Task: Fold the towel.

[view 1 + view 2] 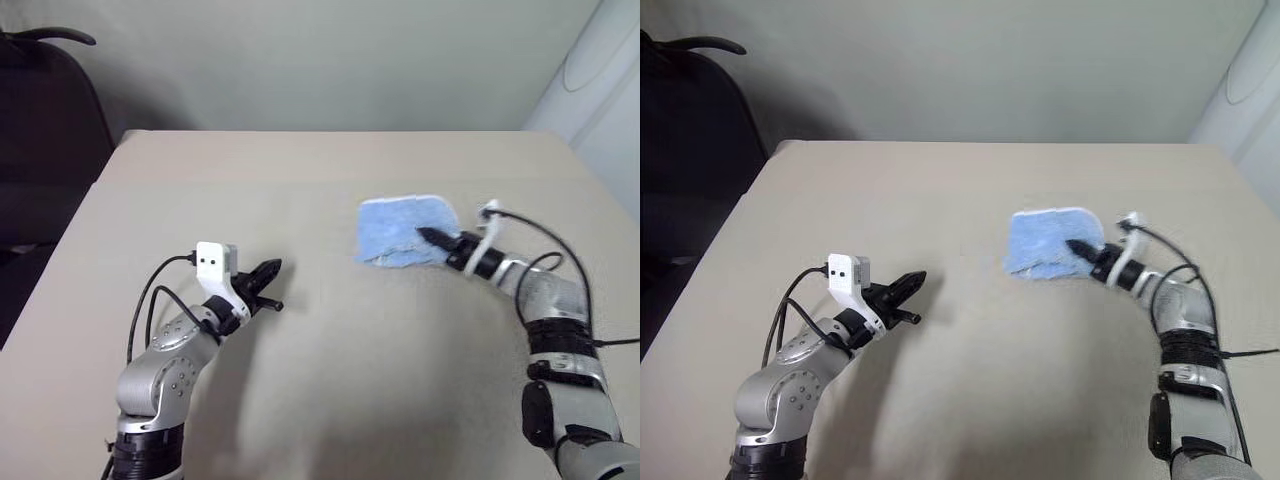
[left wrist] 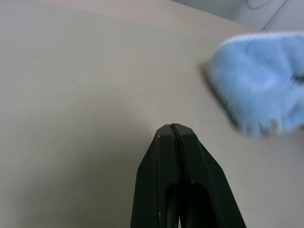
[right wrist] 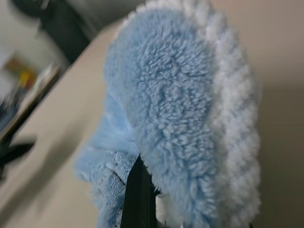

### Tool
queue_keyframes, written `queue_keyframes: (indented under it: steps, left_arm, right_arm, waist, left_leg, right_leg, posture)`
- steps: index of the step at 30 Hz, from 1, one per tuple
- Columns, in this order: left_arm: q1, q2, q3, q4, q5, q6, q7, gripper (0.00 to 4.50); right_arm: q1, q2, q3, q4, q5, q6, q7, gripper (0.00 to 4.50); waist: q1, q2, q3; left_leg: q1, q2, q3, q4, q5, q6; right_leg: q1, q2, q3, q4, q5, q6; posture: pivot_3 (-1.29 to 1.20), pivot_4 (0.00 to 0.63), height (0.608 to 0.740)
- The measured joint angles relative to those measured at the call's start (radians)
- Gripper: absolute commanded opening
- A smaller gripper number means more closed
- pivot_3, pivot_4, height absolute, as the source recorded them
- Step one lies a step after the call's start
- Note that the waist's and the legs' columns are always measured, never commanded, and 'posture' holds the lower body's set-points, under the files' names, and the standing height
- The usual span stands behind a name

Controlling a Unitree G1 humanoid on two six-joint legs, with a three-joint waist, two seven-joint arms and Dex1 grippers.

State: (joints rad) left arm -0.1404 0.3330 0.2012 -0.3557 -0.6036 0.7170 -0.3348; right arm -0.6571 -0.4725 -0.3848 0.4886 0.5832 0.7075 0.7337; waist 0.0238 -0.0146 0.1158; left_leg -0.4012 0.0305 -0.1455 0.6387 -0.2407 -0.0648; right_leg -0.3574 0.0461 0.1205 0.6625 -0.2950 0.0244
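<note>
The light-blue towel [image 1: 402, 231] sits bunched on the right part of the beige table [image 1: 320, 340], its near right corner lifted off the surface. My right gripper [image 1: 428, 238] is shut on that corner; in the right wrist view the fluffy towel [image 3: 180, 118] with its white edge drapes over one black finger [image 3: 138, 197]. My left gripper [image 1: 272, 272] hovers over the table's left half, well apart from the towel, shut with nothing in it. In the left wrist view its fingertips [image 2: 173, 130] are pressed together and the towel [image 2: 259, 85] lies ahead.
A dark chair [image 1: 45, 130] stands beyond the table's left edge. A white panel [image 1: 600, 90] stands past the far right corner. Bare tabletop lies between the two arms and in front of the towel.
</note>
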Motion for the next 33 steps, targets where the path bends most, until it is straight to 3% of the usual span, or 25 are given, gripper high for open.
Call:
queue_keyframes:
  steps: [6,9,13,26,33]
  left_arm:
    - [0.003,-0.001,-0.004,0.0,-0.002,0.003,0.01,0.0]
    - [-0.01,-0.004,-0.02,0.008,-0.001,0.004,0.009,0.0]
    - [-0.062,-0.012,-0.054,0.038,0.001,0.005,0.008,0.0]
    - [-0.048,-0.04,-0.064,0.049,0.003,0.005,0.015,0.0]
    - [-0.031,-0.06,-0.069,0.051,0.004,0.004,0.013,0.0]
  right_arm:
    - [-0.017,-0.211,-0.279,0.236,0.026,-0.085,-0.223,0.01]
    - [-0.03,-0.294,-0.319,0.418,0.001,-0.155,-0.328,0.01]
    - [-0.038,-0.305,-0.309,0.593,-0.04,-0.243,-0.406,0.01]
    - [-0.034,-0.322,-0.285,0.638,-0.064,-0.329,-0.379,4.37]
    - [0.049,-0.37,-0.351,0.597,-0.031,-0.335,-0.38,4.47]
  waist:
    - [0.01,0.0,0.0]
    - [0.008,0.0,0.0]
    - [0.0,0.0,0.0]
    - [-0.002,0.0,0.0]
    - [-0.001,0.0,0.0]
  left_leg:
    - [0.002,0.0,0.002,-0.002,0.0,0.001]
    - [0.004,0.001,0.006,-0.004,-0.002,0.003]
    - [0.009,0.002,0.015,-0.008,-0.003,0.006]
    - [0.01,0.002,0.017,-0.007,-0.007,0.013]
    - [0.01,0.002,0.018,-0.007,-0.008,0.014]
  right_leg:
    - [0.0,0.0,0.003,0.0,0.0,0.0]
    - [0.0,0.001,0.006,0.001,0.0,0.0]
    - [-0.001,0.001,0.016,0.003,-0.001,0.001]
    - [-0.002,0.001,0.018,0.006,-0.001,0.001]
    - [-0.002,0.001,0.018,0.005,-0.001,0.001]
  posture:
    - [0.0,0.15,0.74]
    - [0.0,0.15,0.74]
    - [0.0,0.15,0.74]
    - [0.0,0.15,0.74]
    - [0.0,0.15,0.74]
